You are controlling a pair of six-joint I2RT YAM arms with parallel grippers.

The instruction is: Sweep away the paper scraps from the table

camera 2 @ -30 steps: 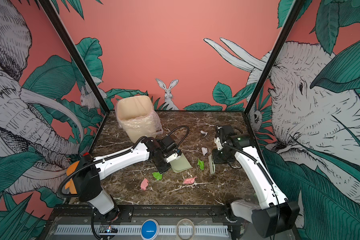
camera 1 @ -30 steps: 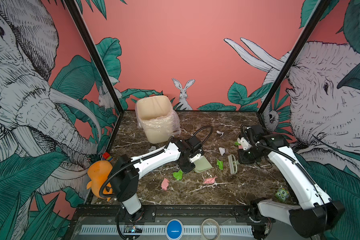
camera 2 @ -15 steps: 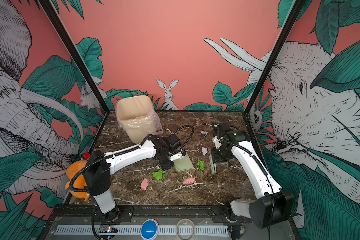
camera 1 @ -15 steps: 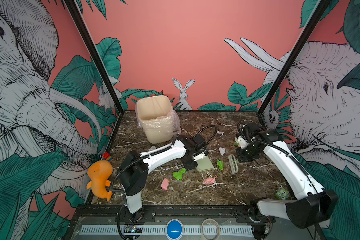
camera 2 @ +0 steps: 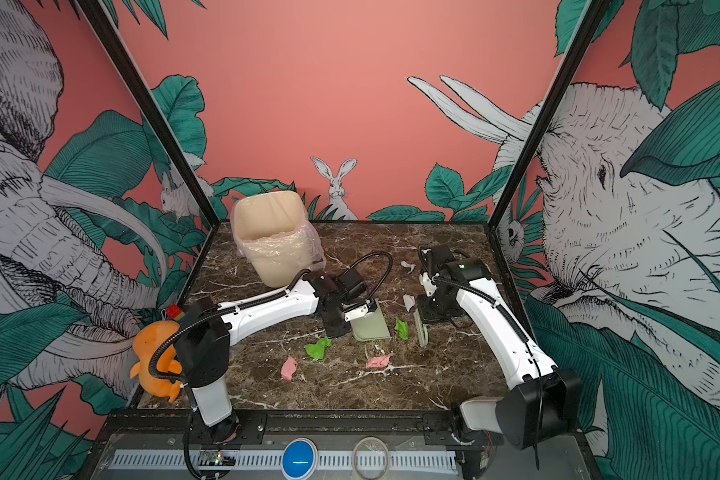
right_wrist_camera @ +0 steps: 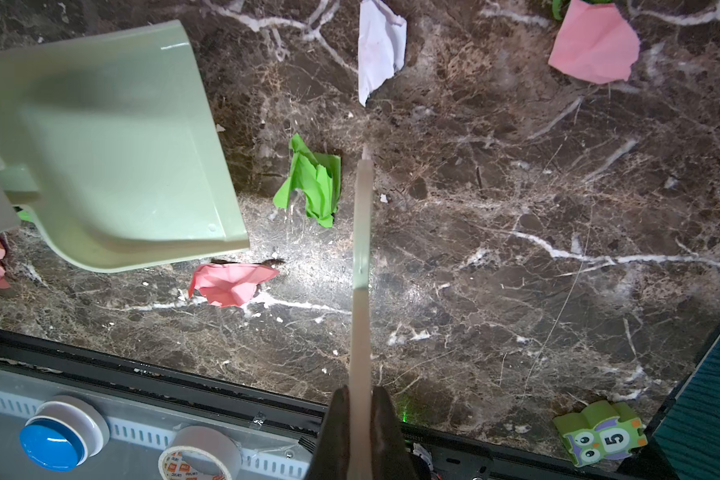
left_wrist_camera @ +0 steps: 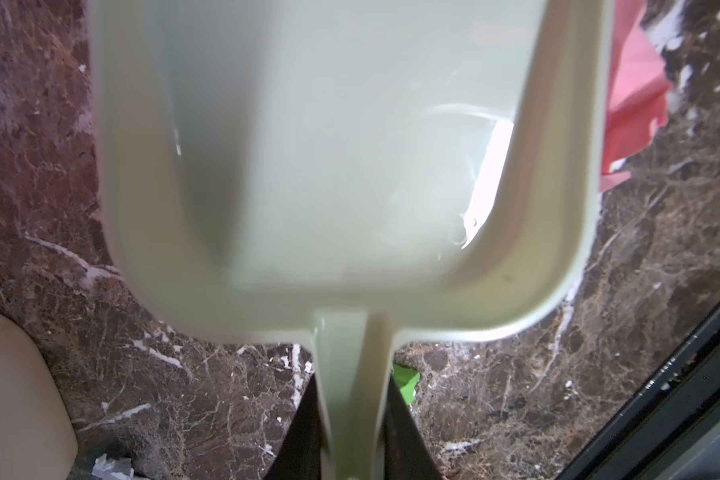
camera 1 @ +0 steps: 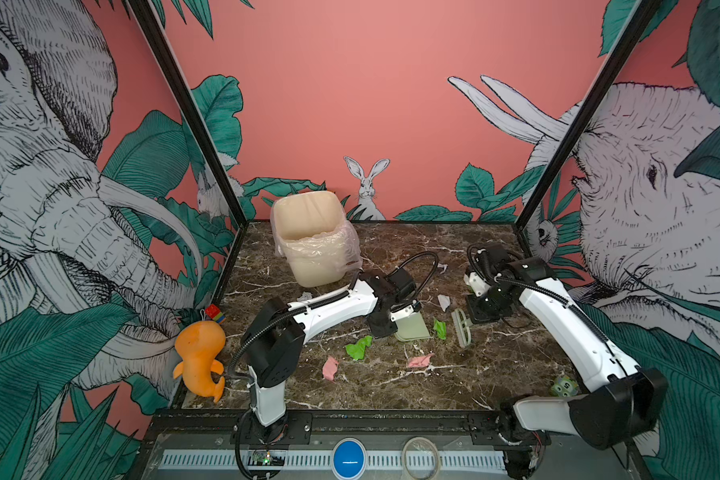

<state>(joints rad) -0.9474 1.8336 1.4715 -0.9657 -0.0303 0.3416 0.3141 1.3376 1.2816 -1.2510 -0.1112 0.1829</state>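
Left wrist view: left jaws clamped on the narrow handle of a smooth, pale green plastic dustpan point(left_wrist_camera: 329, 145), over the dark brown, white-veined marble-pattern surface point(left_wrist_camera: 599, 353). Right wrist view: right jaws pinched tight on a slim pale green brush point(right_wrist_camera: 360, 249). Crumpled paper scraps point(right_wrist_camera: 312, 183) loose on the surface: bright green between brush and dustpan, pink by the dustpan's lip, white farther off.

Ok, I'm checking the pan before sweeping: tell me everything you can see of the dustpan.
The dustpan is pale green, plastic-looking: a flat tray rimmed on three sides, with a short handle. It is empty. The left tool is shut on the handle, holding it over the table, mouth toward a green paper scrap. Whether it touches down is unclear.
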